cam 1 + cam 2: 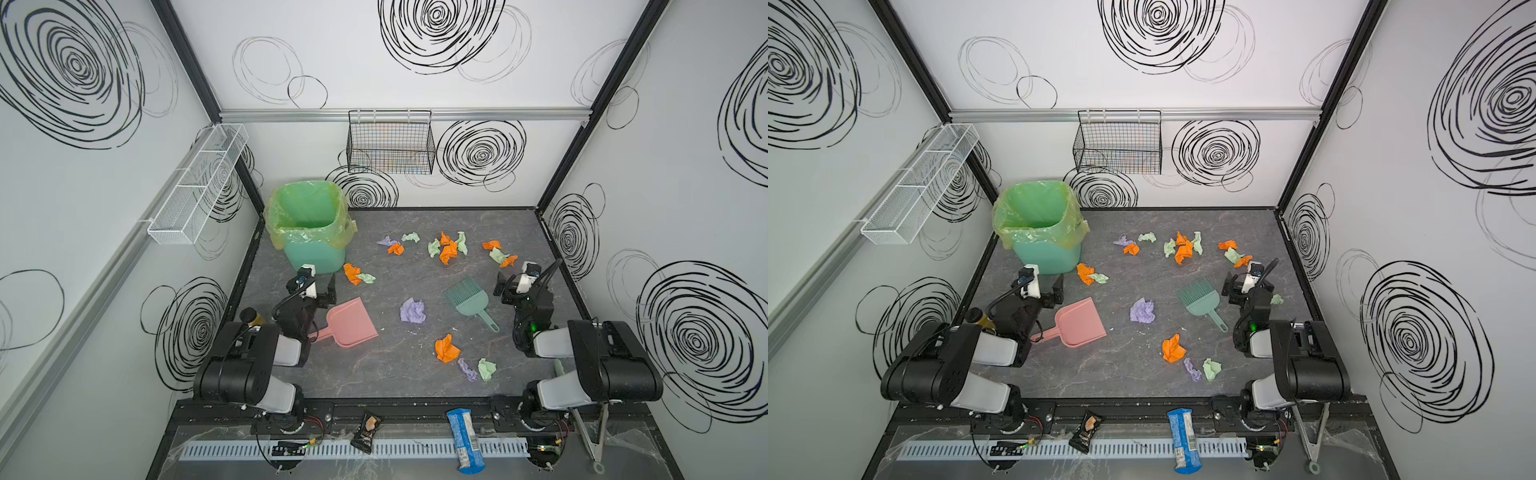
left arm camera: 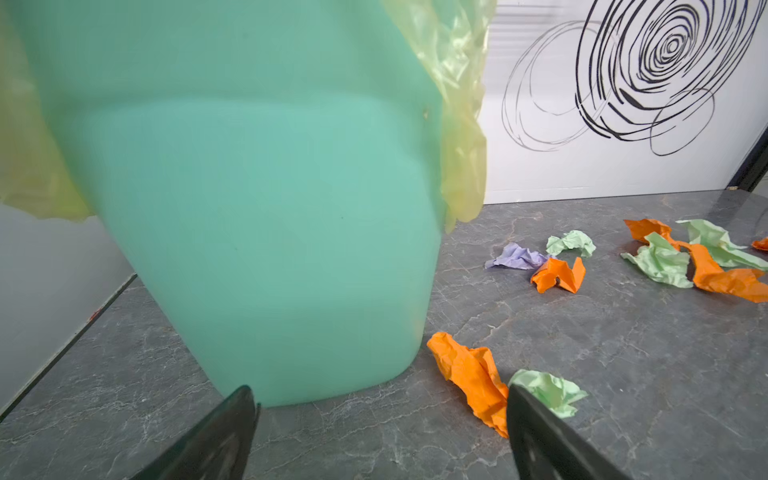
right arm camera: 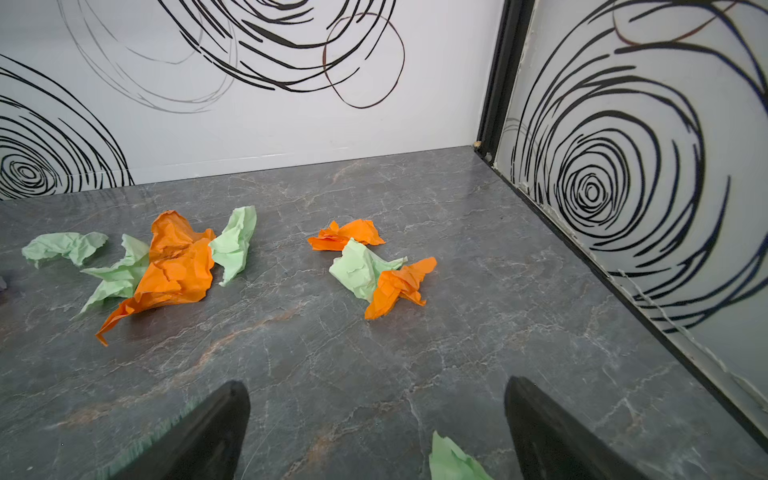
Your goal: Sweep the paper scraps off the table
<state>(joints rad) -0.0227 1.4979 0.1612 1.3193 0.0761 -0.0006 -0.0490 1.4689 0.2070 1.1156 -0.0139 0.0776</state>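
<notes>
Starting in both top views, the paper scraps (image 1: 449, 251) lie strewn over the table (image 1: 395, 376): most in a band toward the back wall, a few near the front, and one lavender wad (image 1: 412, 311) mid-table between the pink dustpan (image 1: 351, 322) and the green brush (image 1: 467, 297), both of which lie flat and unheld. The left gripper (image 1: 311, 286) is low, just in front of the bin (image 1: 316, 257); the right gripper (image 1: 1246, 284) is near the right wall, beside the brush. Each is empty, jaws wide apart. In the left wrist view the jaws frame the bin's foot, with an orange wad (image 2: 469, 374) and a pale green one touching it just beside the bin. In the right wrist view the wide jaws frame bare table, with two orange-and-green clusters beyond and one green wad (image 3: 453, 461) close between them. I judge sweeping not yet begun; the step in hand is fetching tools. Next, each arm probably needs a handle: the dustpan's points toward the left arm and the brush's toward the front right. Both lie low, calling for a flat, narrow pinch.
</notes>
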